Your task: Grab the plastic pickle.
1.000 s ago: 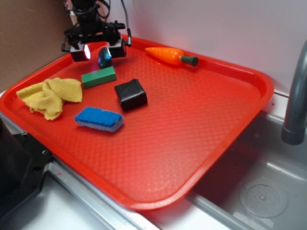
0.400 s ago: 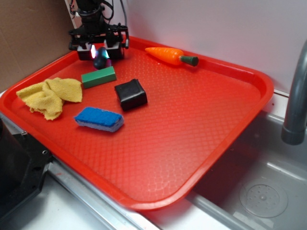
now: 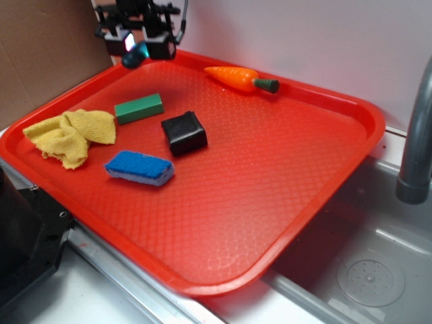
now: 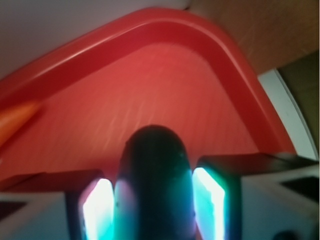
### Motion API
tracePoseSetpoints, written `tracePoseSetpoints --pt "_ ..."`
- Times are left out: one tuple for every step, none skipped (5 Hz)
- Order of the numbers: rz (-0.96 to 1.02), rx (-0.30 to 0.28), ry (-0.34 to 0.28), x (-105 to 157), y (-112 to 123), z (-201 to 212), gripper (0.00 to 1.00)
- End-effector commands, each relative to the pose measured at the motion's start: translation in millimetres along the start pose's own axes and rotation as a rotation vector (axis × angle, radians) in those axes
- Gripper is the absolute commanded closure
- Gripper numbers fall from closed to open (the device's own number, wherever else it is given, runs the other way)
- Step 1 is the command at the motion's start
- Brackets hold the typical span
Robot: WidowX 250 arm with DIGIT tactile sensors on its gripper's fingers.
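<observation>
Lifted pickle (image 3: 136, 55), tool (image 3: 138, 44) clamped, tray (image 3: 270, 202)

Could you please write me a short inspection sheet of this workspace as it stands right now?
Surface: red tray with a textured floor, lying partly over a sink.
Job's things: plastic pickle held between the fingers, lifted clear of the tray near its back left corner; the wrist view shows it squeezed between the lit pads.
Clutter: green block, black block, blue sponge, yellow cloth, and toy carrot, all on the tray.
Grippers: gripper shut on the pickle.
Cables: dark cables looping beside the gripper.
Surroundings: grey faucet at right, white wall behind, brown board at left.
</observation>
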State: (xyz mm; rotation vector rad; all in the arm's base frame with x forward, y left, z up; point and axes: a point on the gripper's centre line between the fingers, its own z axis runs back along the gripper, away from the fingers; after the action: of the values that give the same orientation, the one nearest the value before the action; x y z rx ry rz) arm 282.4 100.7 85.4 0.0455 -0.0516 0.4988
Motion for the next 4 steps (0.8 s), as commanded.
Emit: tracePoseSetpoints --pt "-0.245 -0.109 0.001 -59 -31 86 1.0" --pt "-0.325 -0.133 0.021 -92 -36 107 1.0" --pt "-0.373 -0.141 0.045 -112 -34 115 1.0" --pt "-0.364 -0.135 0.006 -119 -32 116 1.0"
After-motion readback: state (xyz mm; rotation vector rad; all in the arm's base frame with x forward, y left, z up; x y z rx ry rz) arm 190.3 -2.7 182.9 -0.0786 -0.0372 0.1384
